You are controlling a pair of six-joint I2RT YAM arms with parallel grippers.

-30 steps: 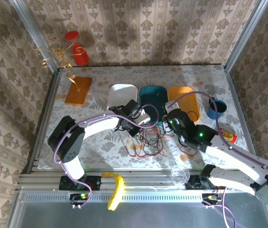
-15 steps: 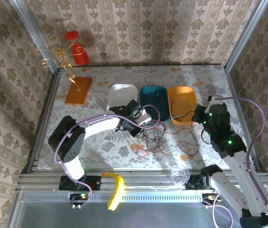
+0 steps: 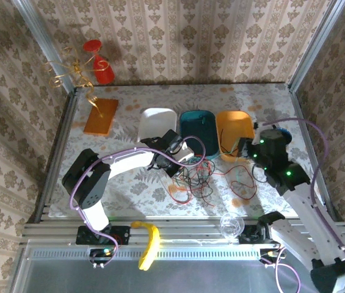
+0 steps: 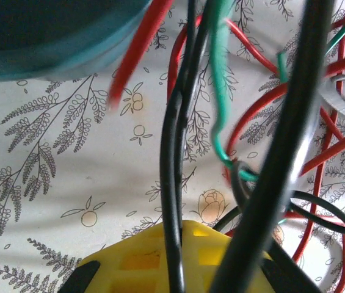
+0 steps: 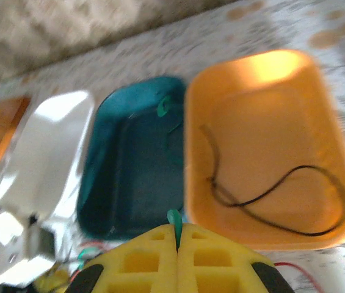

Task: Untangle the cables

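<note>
The cables [image 3: 192, 177] lie as a red, green and black tangle on the floral table, in front of the teal tray [image 3: 196, 125]. My left gripper [image 3: 181, 160] is at the tangle's left edge. In the left wrist view its yellow jaws [image 4: 184, 227] are shut on a black cable [image 4: 172, 183], with red and green wires [image 4: 221, 91] crossing close in front. My right gripper [image 3: 243, 148] hovers at the near edge of the orange tray [image 3: 236, 125]. Its jaws [image 5: 177, 227] are shut on a green cable [image 5: 173, 218]. A black cable [image 5: 254, 201] lies inside the orange tray [image 5: 270, 91].
A white tray [image 3: 158, 122] stands left of the teal one. A blue cup [image 3: 280, 137] sits behind the right arm and an orange board [image 3: 101, 116] at the back left. A clear glass [image 3: 230, 224] and a banana [image 3: 151, 244] lie at the front rail.
My right gripper pulled away from the tangle to the right, then shifted up toward the orange tray, still shut on the green cable. The left arm has stayed put.
</note>
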